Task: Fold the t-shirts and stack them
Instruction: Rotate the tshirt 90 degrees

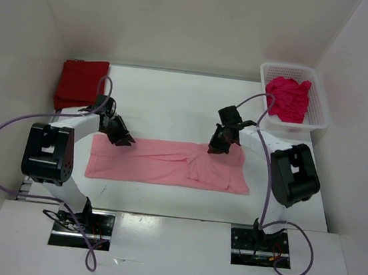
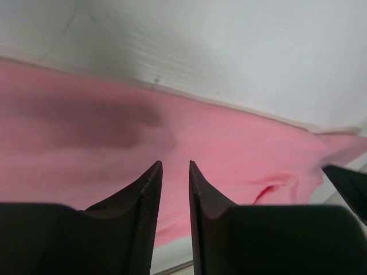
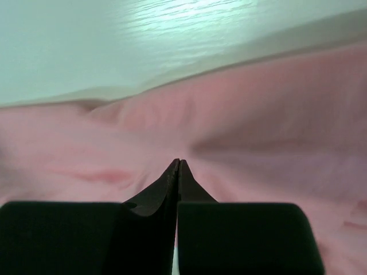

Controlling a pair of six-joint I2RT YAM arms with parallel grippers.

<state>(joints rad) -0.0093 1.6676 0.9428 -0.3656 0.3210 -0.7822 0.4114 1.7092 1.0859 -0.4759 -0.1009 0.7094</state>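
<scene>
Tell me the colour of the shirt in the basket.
Crimson-magenta t-shirt; top external view.

On table [image 1: 175,103], at centre, lying flat left to right: spread shirt [image 1: 160,168]. Behind it at far left corner, well apart: folded shirt [image 1: 80,83]. At far right corner: basket [image 1: 291,126], holding bundled shirt [image 1: 288,98] inside. Over far edge of spread shirt, near its left end: left tool [image 1: 124,139]. At same edge, toward right end, touching cloth: right tool [image 1: 215,148]. Arm bases [image 1: 83,222] before spread shirt, at near table edge.
</scene>
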